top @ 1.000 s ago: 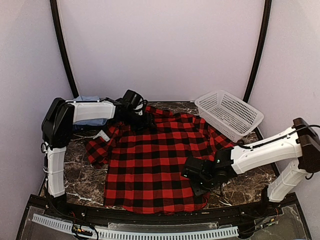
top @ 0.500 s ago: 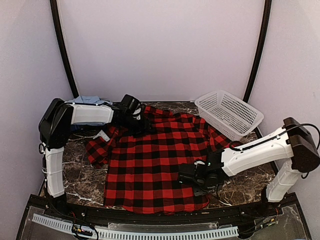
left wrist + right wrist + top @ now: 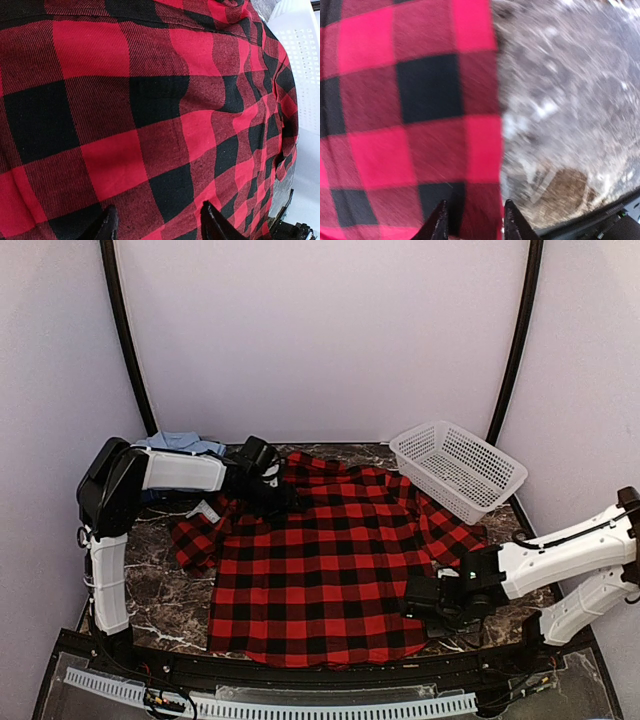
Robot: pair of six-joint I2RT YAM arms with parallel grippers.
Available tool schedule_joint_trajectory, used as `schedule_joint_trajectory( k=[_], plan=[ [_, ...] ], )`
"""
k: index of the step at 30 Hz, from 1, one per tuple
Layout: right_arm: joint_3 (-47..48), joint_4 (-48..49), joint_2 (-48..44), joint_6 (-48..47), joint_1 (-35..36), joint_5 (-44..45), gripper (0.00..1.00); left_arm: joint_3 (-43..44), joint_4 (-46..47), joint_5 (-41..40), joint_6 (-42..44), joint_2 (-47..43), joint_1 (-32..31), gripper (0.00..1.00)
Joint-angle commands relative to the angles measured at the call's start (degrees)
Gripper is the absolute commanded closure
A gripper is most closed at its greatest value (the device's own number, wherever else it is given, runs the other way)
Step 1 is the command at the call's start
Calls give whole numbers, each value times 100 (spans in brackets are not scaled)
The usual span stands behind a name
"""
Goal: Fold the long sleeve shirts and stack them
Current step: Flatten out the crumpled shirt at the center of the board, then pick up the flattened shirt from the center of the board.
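The red-and-black check flannel shirt (image 3: pixel 320 560) lies spread flat across the dark marble table (image 3: pixel 165 590), collar at the back. My left gripper (image 3: pixel 272 490) hovers over its collar end; in the left wrist view that gripper (image 3: pixel 160 225) is open just above the cloth (image 3: pixel 150 115), nothing between the fingers. My right gripper (image 3: pixel 420 600) sits low at the shirt's near right side. In the blurred right wrist view it (image 3: pixel 476 225) stands open astride the shirt's right edge (image 3: pixel 485 150). A light blue shirt (image 3: pixel 180 443) is bunched at the back left behind the left arm.
A white mesh basket (image 3: pixel 460 468) stands tilted at the back right, also showing in the left wrist view (image 3: pixel 305 45). A small white thing (image 3: pixel 203 510) lies by the flannel's left sleeve. The table's black front rail (image 3: pixel 300 675) runs just below the shirt's hem.
My right arm has swung right, from over the shirt's lower right part to its right edge, and its jaws have narrowed. The left gripper has shifted slightly at the collar.
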Motion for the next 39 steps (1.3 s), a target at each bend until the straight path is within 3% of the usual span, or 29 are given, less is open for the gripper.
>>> schedule_joint_trajectory(
  k=[1,6,10,13,22,39],
  plan=[
    [-308,-493,-973,963,175,-138,61,-15,2,-12,68,-363,49,44],
    [-369,-324,-1882,1140,174,218,52,41,-16,6,79,-441,67,44],
    [-10,-181,-1897,837,132,774,48,1,-45,-3,85,-587,75,44],
    [266,130,-1722,167,-40,908,48,-71,-69,-67,105,-765,76,44],
    [464,2406,-1093,-2058,-1084,111,48,-414,-296,-282,83,-1309,94,44],
    [1016,4239,327,-4067,-2001,-1190,48,-2655,-2094,-2957,-931,-3913,644,44]
  ],
)
